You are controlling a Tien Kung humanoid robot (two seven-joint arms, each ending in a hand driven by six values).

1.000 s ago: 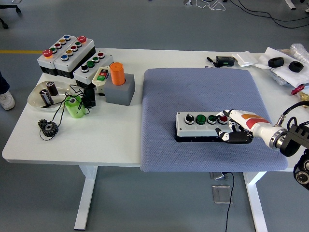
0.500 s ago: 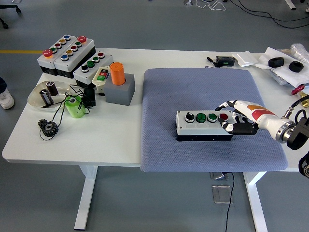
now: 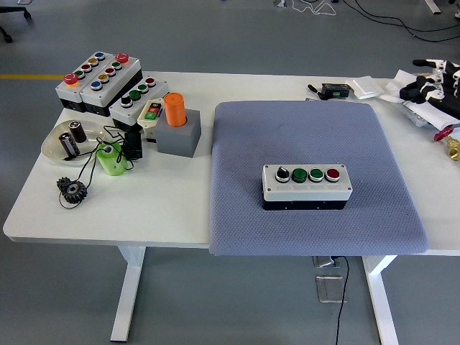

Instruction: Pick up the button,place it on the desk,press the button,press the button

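My right hand [image 3: 440, 80] hangs at the table's far right edge; the button box [image 3: 307, 185] sits alone on the blue mat [image 3: 237, 144]

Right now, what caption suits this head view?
Grey four-button control box sits alone on blue-grey fabric mat; robot hand at table's far right.

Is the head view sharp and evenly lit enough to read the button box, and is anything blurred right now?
Head view: even, soft overhead light with faint shadows; the button box on the blue mat is sharp, its four caps distinct with small glare spots. Only the right hand at the upper right edge is slightly soft from motion, but its fingers can still be made out.
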